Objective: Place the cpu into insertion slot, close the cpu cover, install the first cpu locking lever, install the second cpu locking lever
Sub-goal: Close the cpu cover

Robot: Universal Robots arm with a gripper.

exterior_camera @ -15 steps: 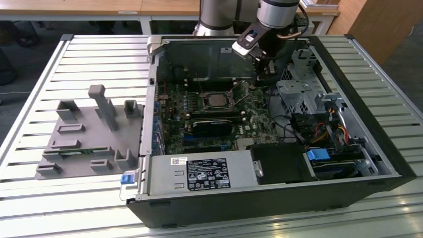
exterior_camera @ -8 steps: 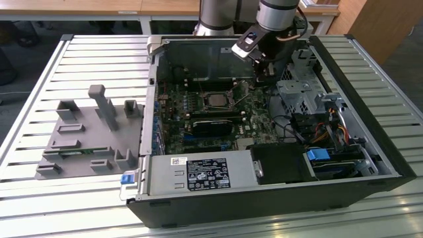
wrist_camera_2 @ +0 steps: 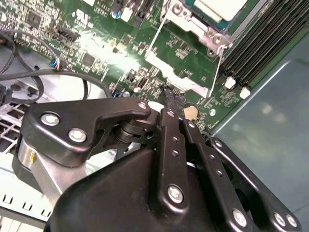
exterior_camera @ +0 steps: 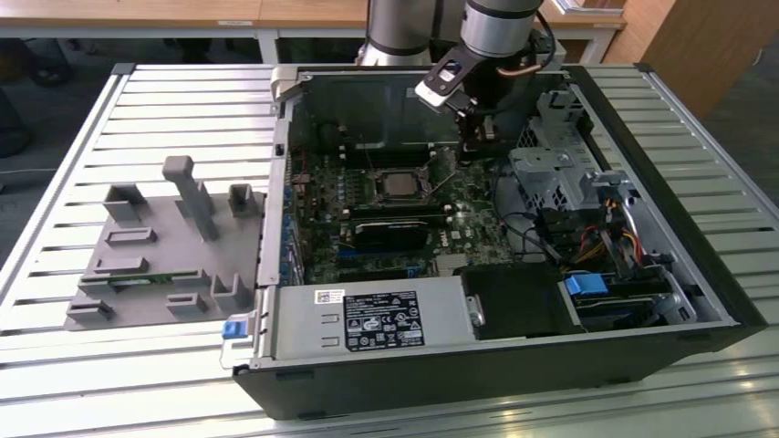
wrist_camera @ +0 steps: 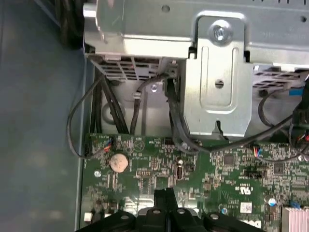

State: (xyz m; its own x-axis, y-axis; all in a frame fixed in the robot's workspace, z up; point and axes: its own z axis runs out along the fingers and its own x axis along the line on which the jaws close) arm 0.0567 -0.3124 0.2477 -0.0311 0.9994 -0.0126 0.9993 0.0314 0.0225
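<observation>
Chip [wrist_camera_2: 219, 7] sits under cover [wrist_camera_2: 193, 24], upper right of the second wrist view. Tool [wrist_camera_2: 175, 98] fingers together, near lever [wrist_camera_2: 216, 72]. I'd push slowly, tip square on the wire.

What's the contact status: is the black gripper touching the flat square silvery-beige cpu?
Apart. In the second wrist view, bare green circuit board separates the gripper from the cpu.

Robotics lab, slatted aluminium workbench [exterior_camera: 182, 91], opened computer case [exterior_camera: 487, 376], grey fixture [exterior_camera: 159, 265]
</observation>
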